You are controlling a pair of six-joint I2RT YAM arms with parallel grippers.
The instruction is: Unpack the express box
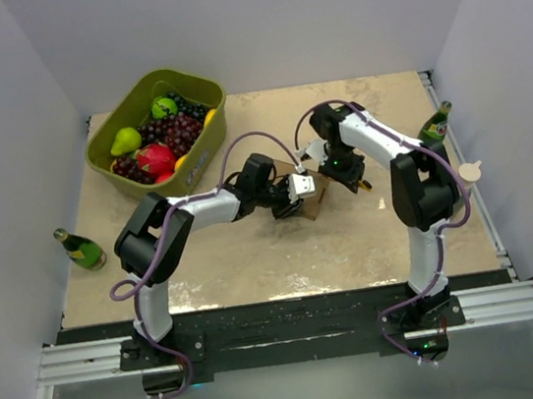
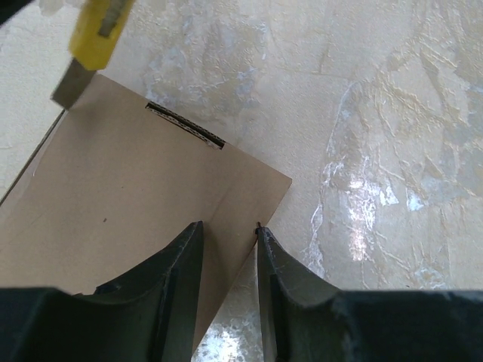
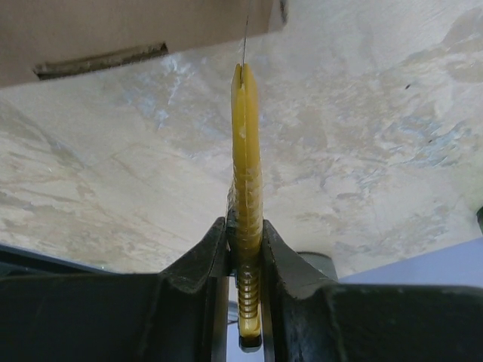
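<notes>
The express box (image 2: 128, 204) is judged mid-slitting — yellow utility knife (image 2: 96, 34), upper left, clamped by right gripper (image 3: 243, 226); left gripper's grip cannot be told — a steady draw along its edge is needed.

**Top view, passages and obstructions.** Bare table (image 1: 255, 261) runs from 4 to 8 o'clock of the express box (image 1: 315, 203), out to the near edge. A second open strip lies at 12 o'clock, up to the walls (image 1: 252, 23). The fruit tub (image 1: 158, 130) blocks the 10 o'clock corner. A green bottle (image 1: 80, 248) lies at 9 o'clock by the table's left edge, and a second bottle (image 1: 435, 124) leans at 2 o'clock on the right edge. The left claw (image 1: 301, 191) and its arm close off the box's 9 o'clock side. The right claw (image 1: 347, 170), clamped on a yellow cutter (image 3: 245, 188), occupies the box's 2 o'clock side.
</notes>
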